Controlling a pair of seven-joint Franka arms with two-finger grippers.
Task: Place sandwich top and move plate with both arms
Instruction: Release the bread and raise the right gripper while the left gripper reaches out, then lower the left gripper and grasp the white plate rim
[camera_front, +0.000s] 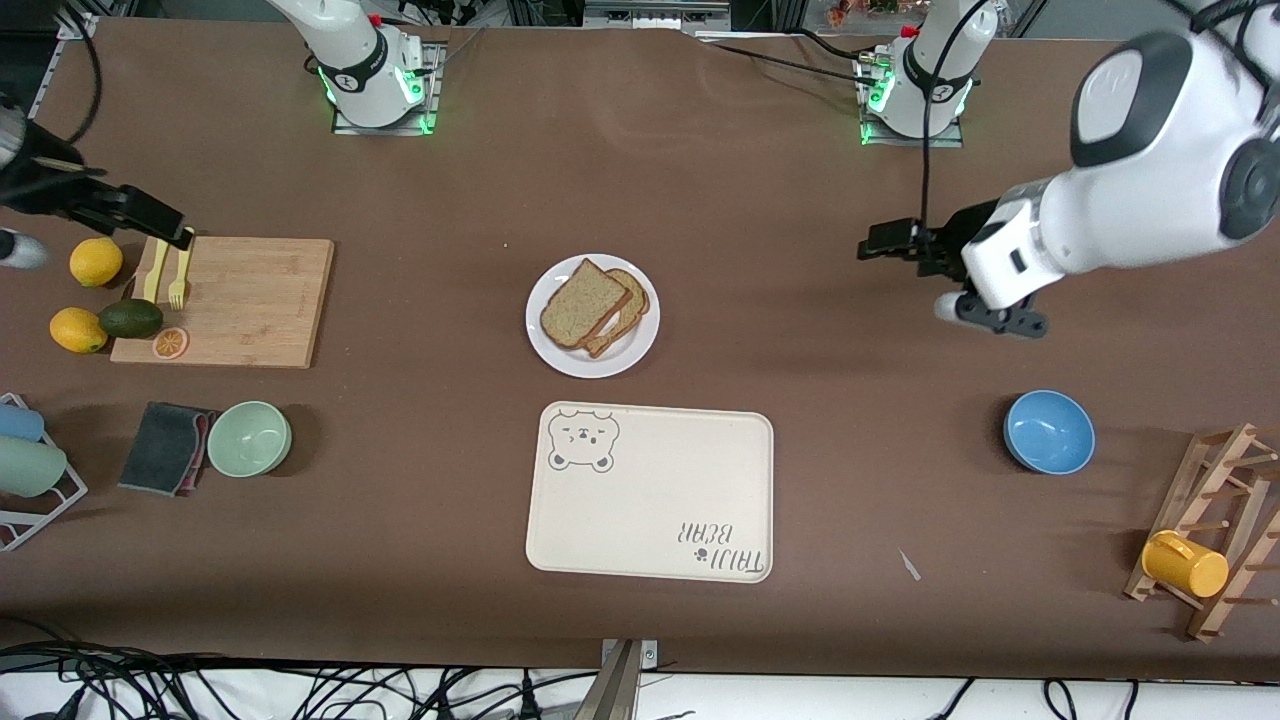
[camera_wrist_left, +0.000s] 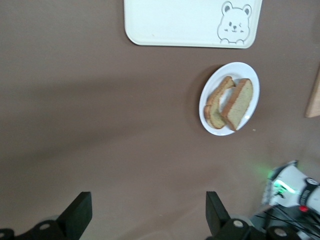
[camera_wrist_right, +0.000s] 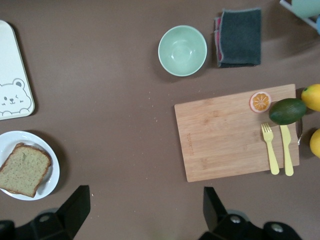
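Sandwich top sits on the plate, at 12 o'clock of the bear tray. Left gripper hangs over bare table at the plate's 3 o'clock, fingers spread. Right gripper hangs over the cutting board edge at 9 o'clock, also spread.

The cream tray carries the only legible lettering: two short lines, printed in dark letters at one corner and upside down in the front view, with a small paw mark beside it.
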